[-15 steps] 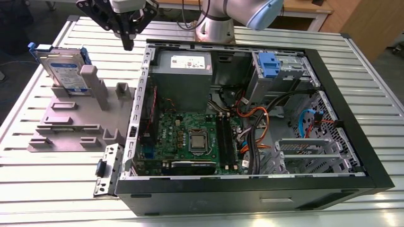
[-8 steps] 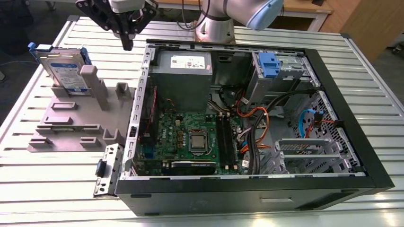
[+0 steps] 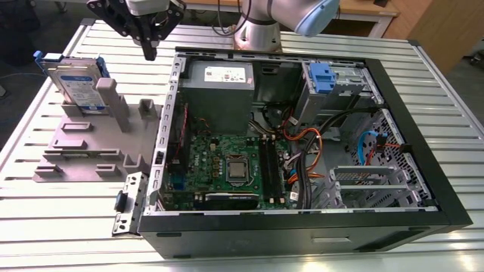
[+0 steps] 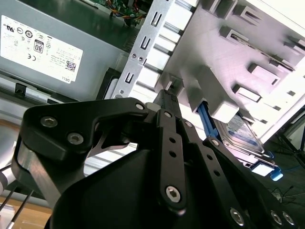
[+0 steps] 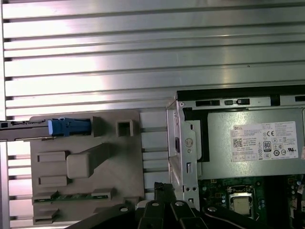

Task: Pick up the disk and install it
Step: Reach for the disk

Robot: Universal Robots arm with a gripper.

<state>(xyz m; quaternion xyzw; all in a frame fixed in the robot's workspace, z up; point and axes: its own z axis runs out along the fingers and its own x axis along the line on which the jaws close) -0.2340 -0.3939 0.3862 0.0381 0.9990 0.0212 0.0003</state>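
Note:
The disk (image 3: pixel 76 85) is a silver hard drive with a white-and-blue label in a bright blue frame. It stands upright in a slot of the grey holder (image 3: pixel 83 141) at the exterior view's left. My gripper (image 3: pixel 151 54) hangs above the table to the exterior view's right of the disk, between the holder and the case corner. Its fingers look shut with nothing between them. The second wrist view has the gripper (image 4: pixel 167 94) near the holder, with the disk (image 4: pixel 238 136) beyond. In the first wrist view the disk (image 5: pixel 28 125) appears edge-on, apart from the gripper (image 5: pixel 162 187).
An open black computer case (image 3: pixel 423 141) lies on the slatted metal table (image 3: pixel 45 226). Inside are a grey power supply (image 3: pixel 219 73), a green motherboard (image 3: pixel 226 164), cables and a blue bracket (image 3: pixel 321 76) at the drive bay. The arm's base (image 3: pixel 257 28) stands behind the case.

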